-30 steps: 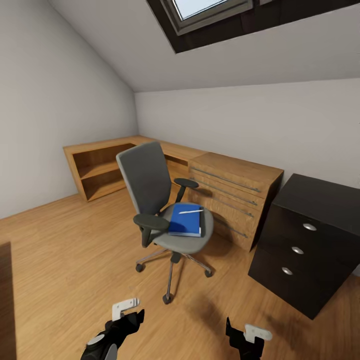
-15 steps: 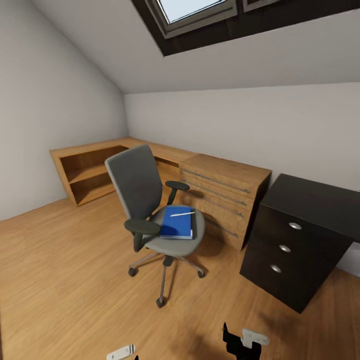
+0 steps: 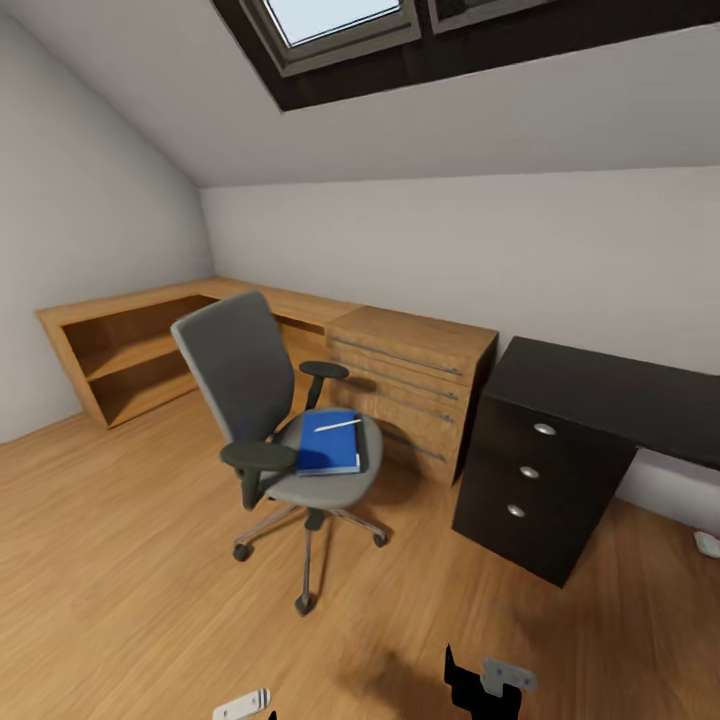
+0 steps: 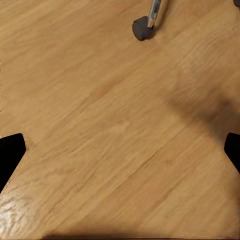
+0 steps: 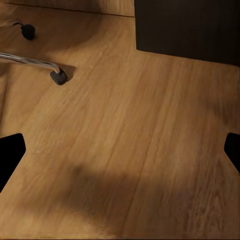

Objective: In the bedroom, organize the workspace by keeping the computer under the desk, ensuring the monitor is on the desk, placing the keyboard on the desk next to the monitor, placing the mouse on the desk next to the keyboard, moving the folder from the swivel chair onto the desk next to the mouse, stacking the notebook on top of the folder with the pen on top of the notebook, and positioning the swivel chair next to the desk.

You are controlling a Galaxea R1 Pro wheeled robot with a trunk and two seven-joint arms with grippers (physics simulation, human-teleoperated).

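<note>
Low at the bottom edge of the head view, the right gripper (image 3: 490,680) hangs above the wooden floor (image 3: 150,560) with nothing between its fingers; in the right wrist view both fingertips sit wide apart at the frame's sides, so it is released. At the same bottom edge the left gripper (image 3: 242,704) is a sliver of white bracket, but its wrist view shows its 2 fingertips (image 4: 11,150) spread over bare floor, also released and empty, with 1 castor (image 4: 141,27) of the swivel chair (image 3: 270,400) ahead.

Over the last second the whole picture has slid, which reads as the camera turning right, not the furniture moving. The chair now sits further left, and more of the desk (image 3: 600,395) has come into sight, its glossy black surface running off the right edge above the 3-drawer unit (image 3: 530,470).

On the chair's seat lies the folder (image 3: 328,455), with the pen (image 3: 337,424) resting on top. Beside the chair stands a light wood dresser (image 3: 410,385).

My judgement: the robot is surveying on approach, and no grasp has begun.
</note>
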